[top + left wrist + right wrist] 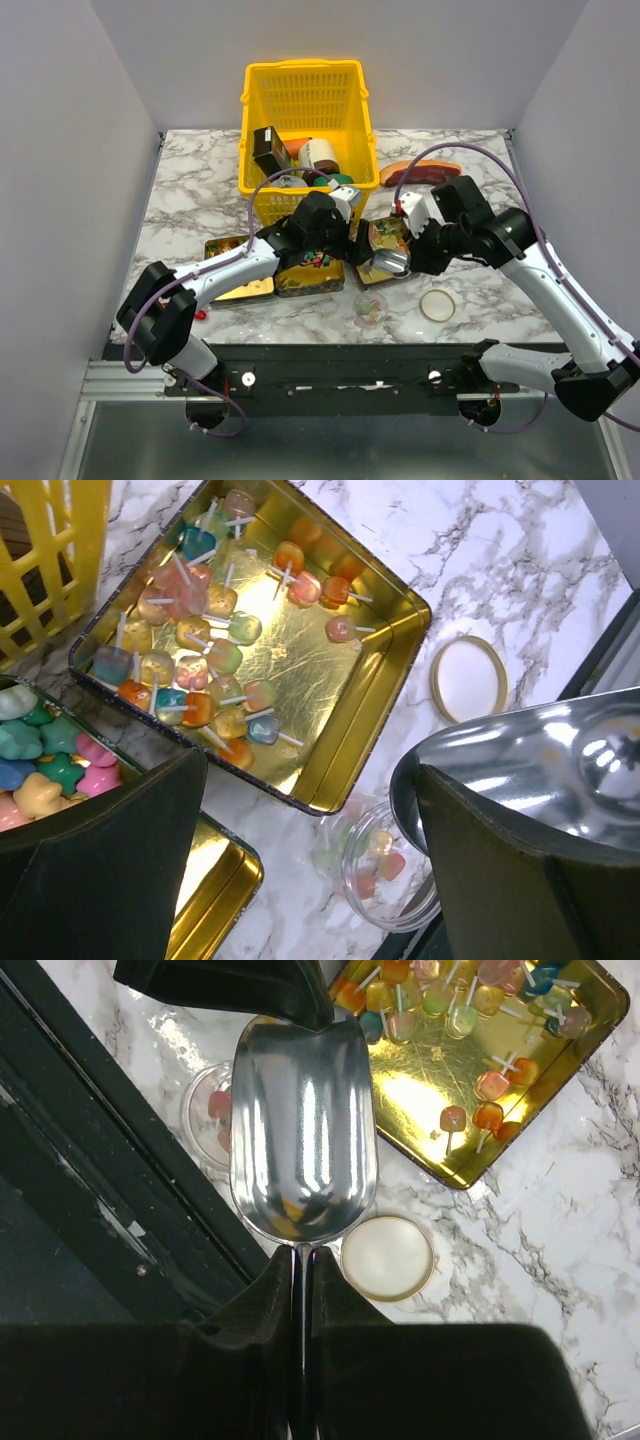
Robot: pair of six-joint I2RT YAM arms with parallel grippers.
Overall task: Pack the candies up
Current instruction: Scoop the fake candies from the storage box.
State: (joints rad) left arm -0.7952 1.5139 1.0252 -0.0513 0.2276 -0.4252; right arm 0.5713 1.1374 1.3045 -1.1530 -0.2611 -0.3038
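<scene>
Right hand (pixel 302 1272) is clamped together on the thin handle of a shiny metal scoop (pixel 303 1130), and the bowl of the scoop points away from it, towards the other arm. Something yellowish shows at the back of the bowl, but I cannot tell whether it is a sweet or a reflection. Left hand (pixel 310 780) hangs over the middle of the desk (pixel 200 190) with its fingers spread wide and nothing between them; one finger sits just over the mouth of the scoop.

Below the scoop and partly hidden by it stands a small clear jar (pixel 375 865) with a few pink and yellow candies (pixel 385 855) in it. Its round lid (pixel 387 1257) lies flat on the marble just beside the jar.

Most of the lollipops (pixel 200 670) lie in an open gold tin (pixel 330 700), crowded towards the end nearest the yellow basket (pixel 300 95), sticks pointing all ways. A second tin (pixel 225 880), close beside the first, holds chunky pastel sweets (pixel 40 760) in blue, green, pink and yellow.

The basket stands at the back with grocery packs in it, and a reddish meat slab (pixel 420 172) lies to its right.
</scene>
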